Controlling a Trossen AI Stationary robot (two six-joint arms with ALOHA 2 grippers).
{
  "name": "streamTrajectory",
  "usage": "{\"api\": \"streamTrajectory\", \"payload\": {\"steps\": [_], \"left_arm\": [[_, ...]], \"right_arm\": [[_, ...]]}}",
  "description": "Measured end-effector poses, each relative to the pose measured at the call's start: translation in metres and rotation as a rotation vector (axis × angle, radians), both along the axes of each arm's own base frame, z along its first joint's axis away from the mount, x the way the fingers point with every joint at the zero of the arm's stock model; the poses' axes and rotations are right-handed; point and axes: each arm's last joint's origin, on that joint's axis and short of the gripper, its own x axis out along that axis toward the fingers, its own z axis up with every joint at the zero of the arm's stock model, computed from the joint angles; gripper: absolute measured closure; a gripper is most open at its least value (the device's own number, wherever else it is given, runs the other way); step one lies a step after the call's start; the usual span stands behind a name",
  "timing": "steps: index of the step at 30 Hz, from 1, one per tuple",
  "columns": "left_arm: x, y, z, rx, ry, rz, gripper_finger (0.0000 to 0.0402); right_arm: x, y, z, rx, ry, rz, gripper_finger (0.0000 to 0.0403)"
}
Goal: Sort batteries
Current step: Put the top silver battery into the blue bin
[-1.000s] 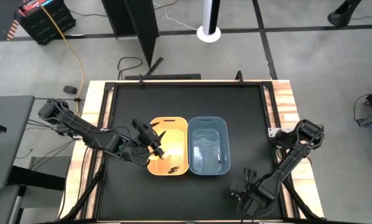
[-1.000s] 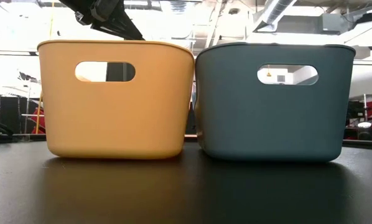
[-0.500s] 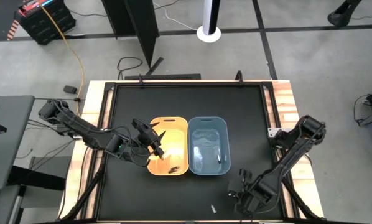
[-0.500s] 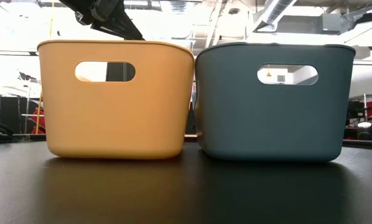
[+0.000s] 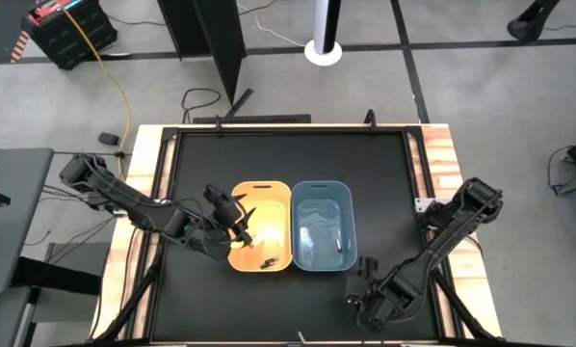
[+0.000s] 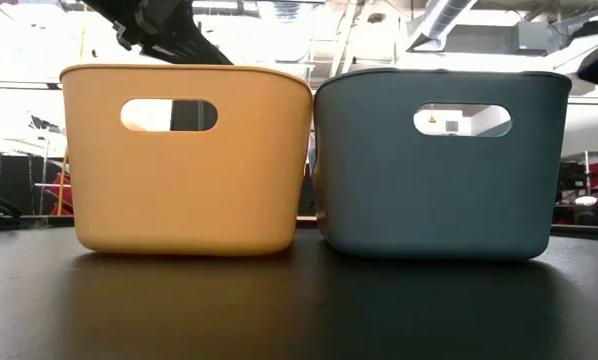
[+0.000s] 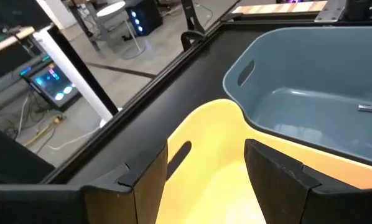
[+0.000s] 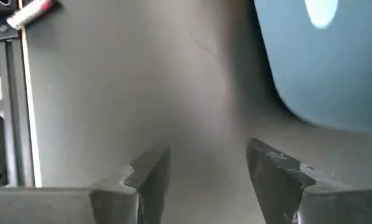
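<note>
Two plastic bins stand side by side, touching, near the middle of the black desk (image 5: pixel 288 164): a yellow bin (image 5: pixel 261 226) on the left and a blue bin (image 5: pixel 322 225) on the right. Dark batteries (image 5: pixel 257 262) lie on the floor of the yellow bin, toward its near end. One light-coloured battery (image 5: pixel 338 248) lies on the floor of the blue bin by its right wall; the left wrist view shows it as a slim silvery cylinder (image 7: pixel 371 107) lying flat. Another light battery with a reddish end (image 8: pixel 29 12) lies on the desk close to its edge rail, visible in both the right wrist view and the high view, and well apart from the blue bin. The left pincer (image 5: pixel 242 227) hangs over the left rim of the yellow bin, its arm reaching in from the left side of the desk. Its fingers (image 7: pixel 147 180) stand apart with nothing between them, the yellow bin's interior showing through the gap. The right pincer (image 5: pixel 357 294) is low over bare desk in front of the blue bin's near right corner, clear of the bin. Its fingers (image 8: pixel 150 177) also stand apart and hold nothing; only black desk surface lies between them, with the blue bin's wall (image 8: pixel 316 74) beyond. In the low view both bins sit upright and level, and their contents are hidden behind their walls.
</note>
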Motion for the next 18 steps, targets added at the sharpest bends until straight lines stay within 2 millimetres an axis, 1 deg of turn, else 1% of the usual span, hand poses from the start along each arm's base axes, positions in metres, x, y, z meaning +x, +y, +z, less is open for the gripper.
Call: {"api": "streamTrajectory", "payload": {"steps": [5,8,15,18], "left_arm": [[-0.001,0.000,-0.001,-0.011,0.000,0.008,0.0194],[-0.001,0.000,-0.001,-0.013,-0.001,0.009,0.0194],[-0.001,0.000,-0.002,-0.026,0.005,-0.007,0.0194],[-0.001,0.000,-0.002,-0.030,0.001,-0.005,0.0194]], "right_arm": [[0.008,-0.004,0.001,-0.018,-0.019,0.055,0.0177],[0.009,-0.004,0.001,-0.022,-0.021,0.073,0.0177],[0.007,0.005,0.003,0.003,-0.053,0.127,0.0177],[-0.001,0.009,0.002,0.007,-0.028,0.120,0.0177]]}}
